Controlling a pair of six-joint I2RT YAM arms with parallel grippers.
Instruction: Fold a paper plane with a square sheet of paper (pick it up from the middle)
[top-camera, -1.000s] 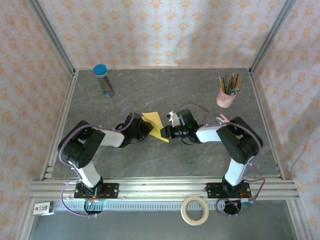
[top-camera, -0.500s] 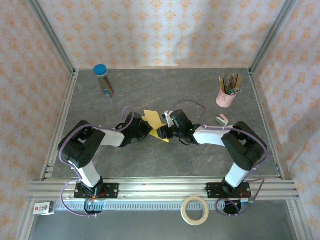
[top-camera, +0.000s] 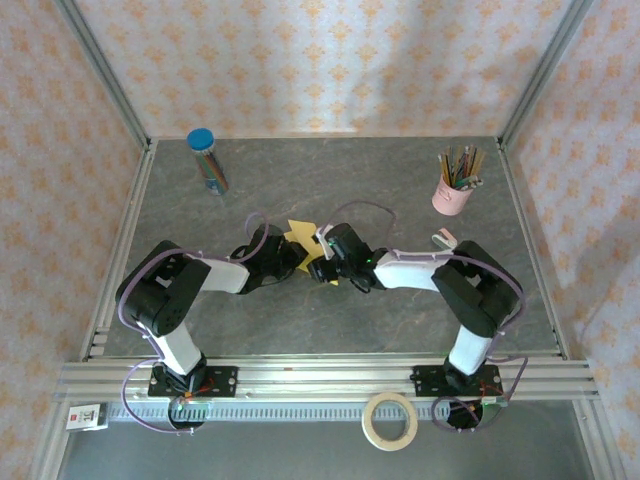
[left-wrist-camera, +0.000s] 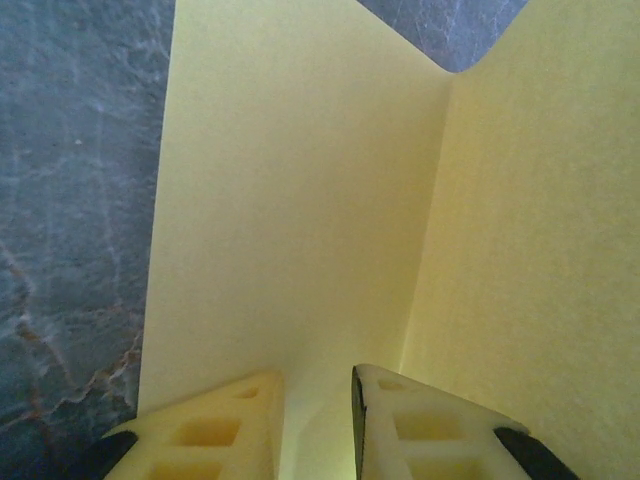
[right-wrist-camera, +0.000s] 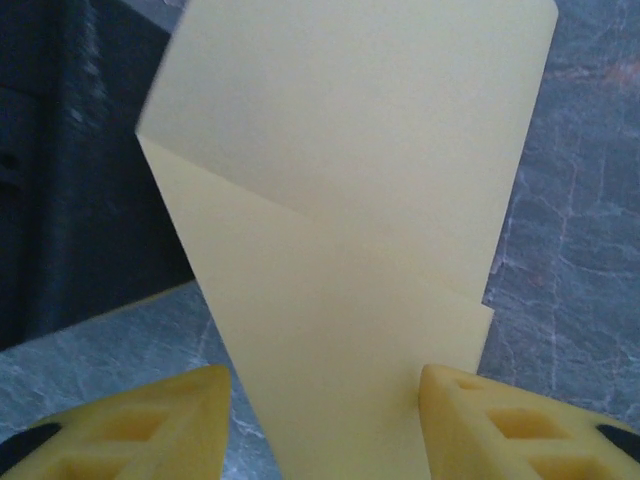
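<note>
Half open and empty, the right tool (right-wrist-camera: 325, 400) faces the partly folded paper (top-camera: 298, 233) in the middle of the table (top-camera: 400, 190), probably to press a flap. The left tool (left-wrist-camera: 315, 405) straddles its raised crease, likely steadying it; jaws nearly closed, grip uncertain.

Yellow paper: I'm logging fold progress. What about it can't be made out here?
Top external: yellow paper partly covered by both grippers; creases too small.
Left wrist: outline cut off by frame edges; whether left gripper pinches it unclear.
Right wrist: near end cut off by bottom edge.
</note>
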